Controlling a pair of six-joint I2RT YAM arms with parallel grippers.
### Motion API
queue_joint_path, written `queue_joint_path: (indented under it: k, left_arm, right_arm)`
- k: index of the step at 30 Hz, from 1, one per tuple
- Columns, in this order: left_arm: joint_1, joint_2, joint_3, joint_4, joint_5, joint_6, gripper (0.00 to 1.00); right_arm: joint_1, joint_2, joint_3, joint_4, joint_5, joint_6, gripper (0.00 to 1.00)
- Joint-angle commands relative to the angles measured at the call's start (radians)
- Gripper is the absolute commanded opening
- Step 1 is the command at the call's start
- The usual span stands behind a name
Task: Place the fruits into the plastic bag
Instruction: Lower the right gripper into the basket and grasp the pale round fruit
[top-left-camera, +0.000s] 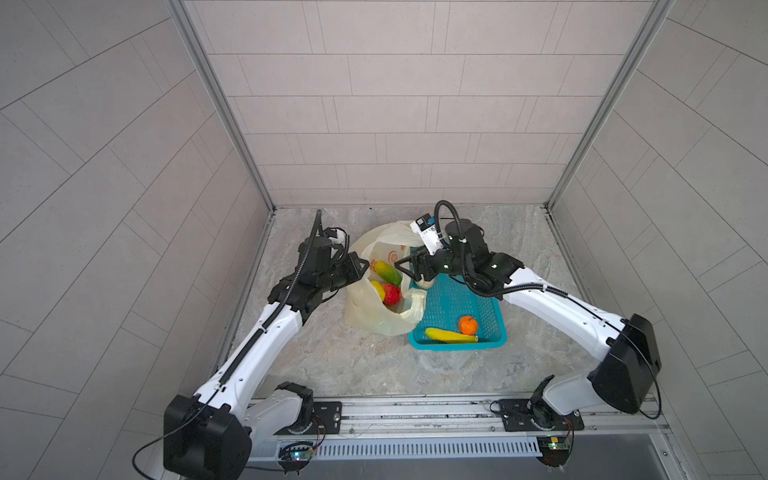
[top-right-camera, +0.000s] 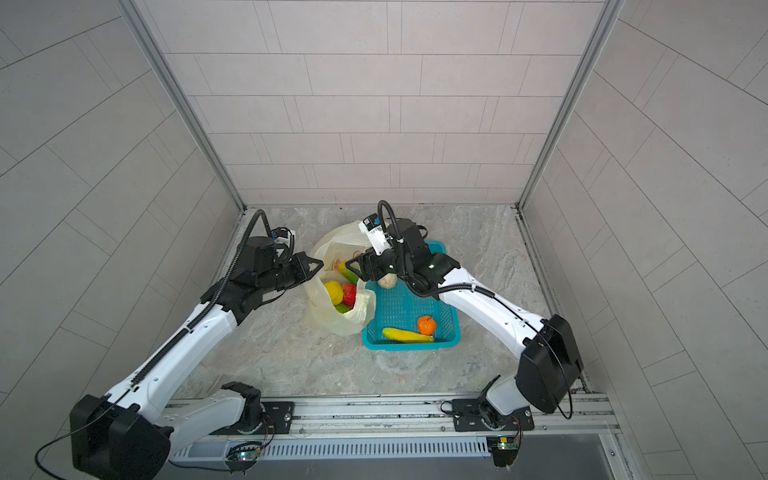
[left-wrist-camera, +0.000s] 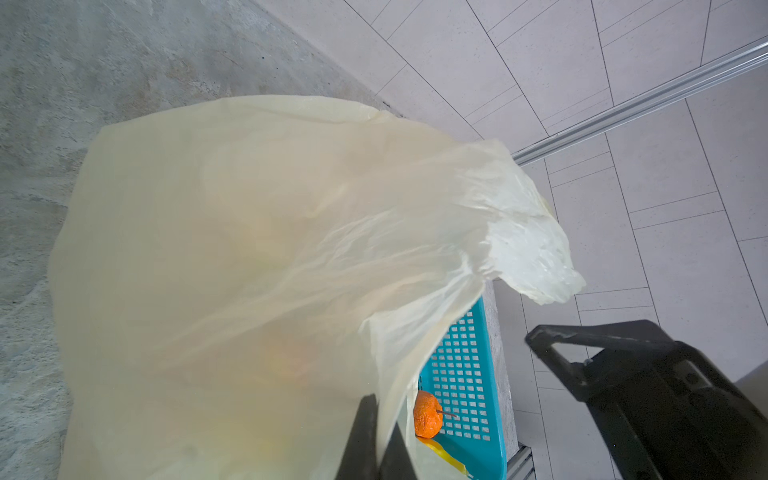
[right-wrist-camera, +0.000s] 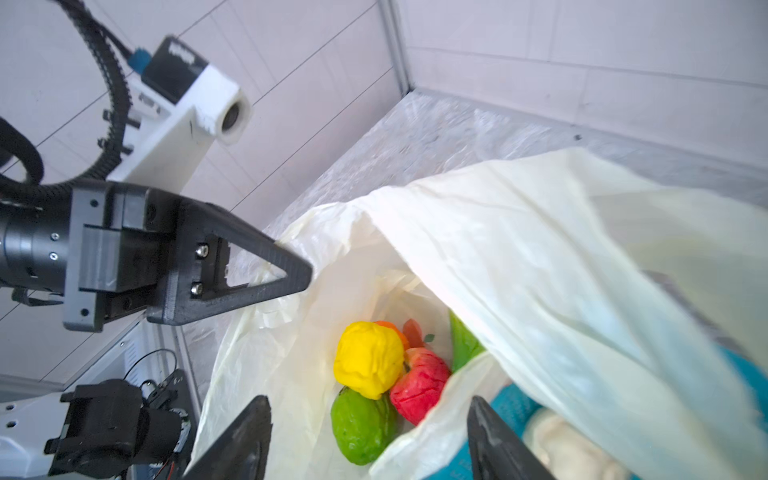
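Your left gripper (top-left-camera: 365, 266) is clamped shut on the left rim of the plastic bag (top-left-camera: 374, 322), and the film runs taut from its tip. Your right gripper (top-left-camera: 401, 269) hangs over the bag's mouth with its jaws apart and nothing between them.

The bag sits near the middle of the bench (top-left-camera: 332, 365), somewhat toward the back edge. Its right side is draped over the left wall of a teal basket (top-left-camera: 457, 345) that stands touching it.

Inside the bag you can see a yellow lemon (right-wrist-camera: 368, 359) with a red apple (right-wrist-camera: 419, 384) pressed against it. A green fruit (right-wrist-camera: 361, 432) lies just beside both, and a green-yellow oblong fruit (top-left-camera: 386, 271) lies nearer the back.

Two fruits are not yet bagged. A banana (top-left-camera: 451, 336) lies along the basket's front wall, and a tangerine (top-left-camera: 468, 325) sits just behind it. A pale beige lump (top-left-camera: 424, 284) rests at the basket's back end, below your right wrist.
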Motion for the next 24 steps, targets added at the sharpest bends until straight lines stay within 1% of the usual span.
queue_joint_path:
  k: [1,5,9,12,14,19,24]
  left_arm:
    - [0.000,-0.008,-0.005,-0.006,0.001,0.016,0.00]
    - [0.001,-0.010,-0.006,-0.004,0.001,0.016,0.00]
    - [0.001,-0.009,-0.010,0.002,-0.002,0.015,0.00]
    - [0.000,-0.004,-0.013,0.005,0.002,0.009,0.00]
    - [0.001,-0.004,-0.010,0.005,0.003,0.010,0.00]
    - [0.000,-0.009,-0.013,0.005,0.002,0.010,0.00]
    - [0.000,-0.014,-0.015,-0.002,0.001,0.012,0.00]
  right_arm:
    - [-0.058,-0.060,-0.066,-0.005,0.088,-0.014,0.71]
    - [-0.149,-0.133,-0.181,0.047,0.170,0.060,0.71]
    - [-0.208,-0.151,-0.289,0.105,0.232,0.119,0.73]
    - [-0.220,-0.086,-0.312,0.111,0.191,0.135,0.73]
    - [-0.218,-0.027,-0.313,0.129,0.141,0.162,0.73]
    - [-0.215,0.122,-0.268,0.159,0.052,0.213,0.74]
    - [-0.196,0.235,-0.199,0.160,0.028,0.223,0.77]
